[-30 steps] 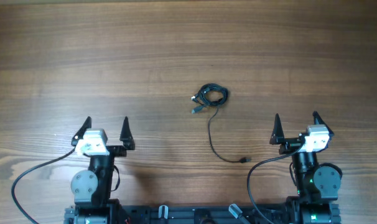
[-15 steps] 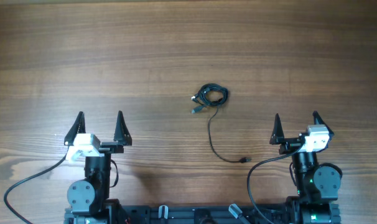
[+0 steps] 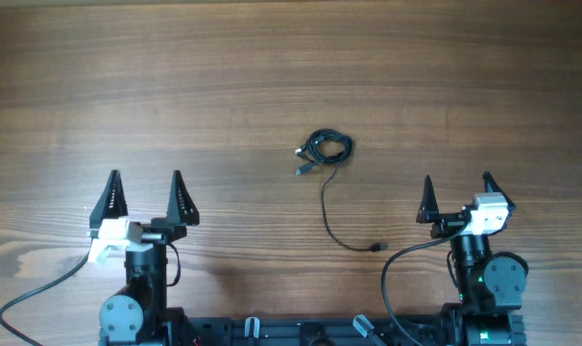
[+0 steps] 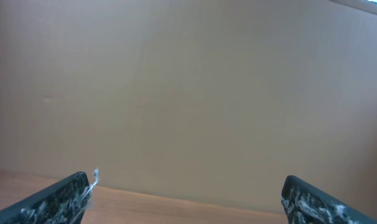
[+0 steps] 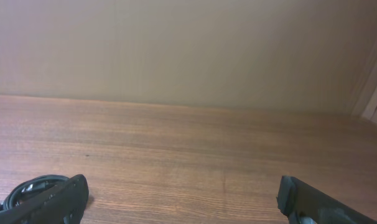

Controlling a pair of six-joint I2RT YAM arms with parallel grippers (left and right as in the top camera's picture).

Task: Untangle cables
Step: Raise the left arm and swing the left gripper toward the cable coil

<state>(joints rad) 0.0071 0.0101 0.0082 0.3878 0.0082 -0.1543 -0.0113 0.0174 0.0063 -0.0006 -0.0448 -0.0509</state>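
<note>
Wooden desk (image 3: 272, 58): cables (image 3: 327, 147) lie mid-desk, untouched | left gripper (image 3: 145, 177), wide, I see drifting toward left edge | right gripper (image 3: 456, 178) wide, idle | untangling not started.

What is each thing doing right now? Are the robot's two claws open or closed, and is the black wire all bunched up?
left gripper: open, holding nothing.
right gripper: open, holding nothing.
cable bundle: lying on the table, bunched in a small coil, with one loose tail curving toward the robot; neither gripper touches it.
</note>
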